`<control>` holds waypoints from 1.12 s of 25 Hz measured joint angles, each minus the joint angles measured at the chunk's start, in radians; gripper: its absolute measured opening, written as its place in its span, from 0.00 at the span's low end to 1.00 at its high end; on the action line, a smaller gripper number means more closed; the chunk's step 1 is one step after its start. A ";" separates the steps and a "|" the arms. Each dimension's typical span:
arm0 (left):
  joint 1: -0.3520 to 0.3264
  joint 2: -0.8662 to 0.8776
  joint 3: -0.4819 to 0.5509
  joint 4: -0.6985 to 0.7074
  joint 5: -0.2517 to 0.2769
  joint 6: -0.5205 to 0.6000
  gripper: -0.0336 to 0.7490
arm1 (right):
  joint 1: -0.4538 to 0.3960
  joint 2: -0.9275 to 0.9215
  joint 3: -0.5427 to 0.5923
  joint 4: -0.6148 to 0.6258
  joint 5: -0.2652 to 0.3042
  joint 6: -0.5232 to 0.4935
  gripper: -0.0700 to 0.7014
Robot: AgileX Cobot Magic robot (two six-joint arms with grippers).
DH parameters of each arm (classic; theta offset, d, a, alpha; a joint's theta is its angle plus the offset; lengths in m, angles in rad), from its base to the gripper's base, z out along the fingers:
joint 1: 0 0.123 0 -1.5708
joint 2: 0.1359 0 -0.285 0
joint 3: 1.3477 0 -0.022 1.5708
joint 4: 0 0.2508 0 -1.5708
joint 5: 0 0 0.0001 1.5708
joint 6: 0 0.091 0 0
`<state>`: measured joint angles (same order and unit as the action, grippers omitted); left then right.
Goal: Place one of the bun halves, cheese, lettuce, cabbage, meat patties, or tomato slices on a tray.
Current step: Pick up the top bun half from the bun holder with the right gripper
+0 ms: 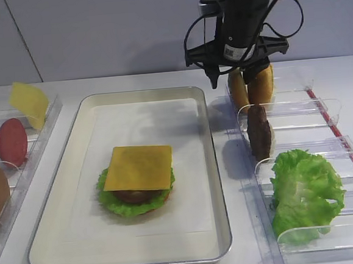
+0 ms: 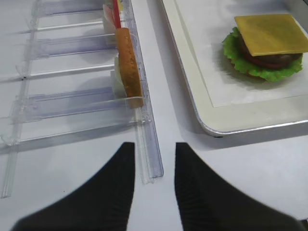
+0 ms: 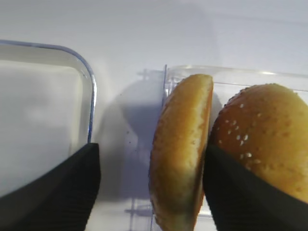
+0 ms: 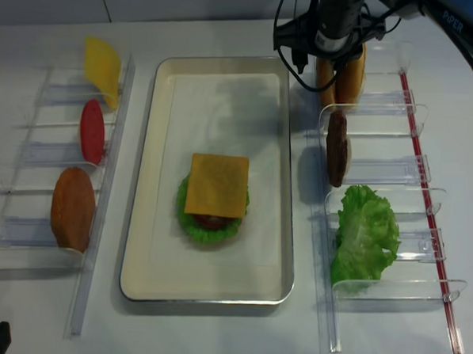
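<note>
A: The seeded bun (image 3: 269, 139) stands on edge in the far right bin (image 1: 295, 80), touching a plainer bun half (image 3: 180, 154) on its left.

B: And the right tool (image 3: 151, 187)?

A: Down over that bin, jaws partly apart, holding nothing. In the wrist view one finger (image 3: 231, 192) sits between the two halves and the other is out beside the bin wall. So it is the plain half that lies between the fingers, with the seeded one just outside.

B: So what could go wrong?

A: I'd judge it may take the plain half, or pinch it and tip the seeded one over. The finger wedged between them could also drag both up together. How deep the fingers reach I cannot tell; the bins are clear and the angle is poor.

B: The tray (image 1: 59, 196)?

A: Mid table, with lettuce (image 1: 124, 203), a patty and cheese (image 1: 138, 167) stacked on it. The left tool (image 2: 151, 192) rests narrow above the table by the left bins.
</note>
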<state>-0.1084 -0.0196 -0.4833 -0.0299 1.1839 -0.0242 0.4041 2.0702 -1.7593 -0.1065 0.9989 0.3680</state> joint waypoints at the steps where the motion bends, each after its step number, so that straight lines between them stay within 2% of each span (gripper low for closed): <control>1: 0.000 0.000 0.000 0.000 0.000 0.000 0.33 | 0.000 0.000 0.000 -0.002 0.000 0.000 0.68; 10: 0.000 0.000 0.000 0.000 0.000 0.000 0.33 | 0.000 0.000 0.000 -0.034 0.019 0.000 0.67; 19: 0.000 0.000 0.000 0.000 0.000 0.000 0.33 | 0.000 0.000 0.000 -0.040 0.044 0.000 0.39; 28: 0.000 0.000 0.000 0.000 0.000 0.000 0.33 | 0.000 0.000 0.000 -0.018 0.054 0.000 0.37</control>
<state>-0.1084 -0.0196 -0.4833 -0.0299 1.1839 -0.0242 0.4041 2.0702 -1.7593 -0.1248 1.0528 0.3680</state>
